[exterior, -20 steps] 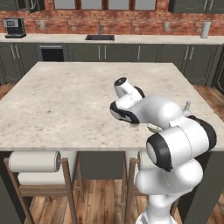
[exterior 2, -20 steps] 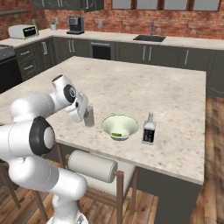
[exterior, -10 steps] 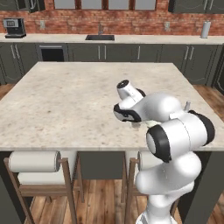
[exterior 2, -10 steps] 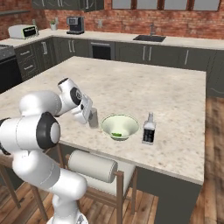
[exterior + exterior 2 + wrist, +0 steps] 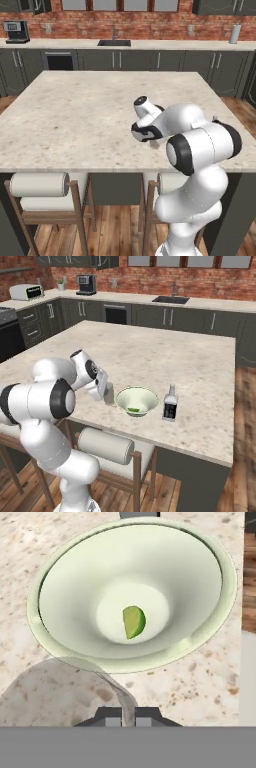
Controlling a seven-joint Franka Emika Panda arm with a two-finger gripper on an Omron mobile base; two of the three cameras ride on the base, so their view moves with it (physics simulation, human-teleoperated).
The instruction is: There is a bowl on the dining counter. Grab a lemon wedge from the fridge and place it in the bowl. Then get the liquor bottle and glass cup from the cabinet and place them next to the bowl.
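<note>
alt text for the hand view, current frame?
Looking down into the pale bowl on the speckled dining counter, with a green lemon wedge at its bottom. The gripper is shut on the glass cup's rim beside the bowl.

Left base view: the arm's own white links are blocking the bowl completely, and the bottle and cup partly. Right base view: the hand is covering part of the glass cup [image 5: 108,393], so its left side and the contact with the fingers are not resolving. The liquor bottle [image 5: 170,404] label lettering is coming out too small to read. Hand view: the cup [image 5: 65,692] is being cut off by the lower edge, the bowl [image 5: 50,632] rim is staying just inside the top edge, and the lemon wedge [image 5: 133,622] underside is staying hidden.
</note>
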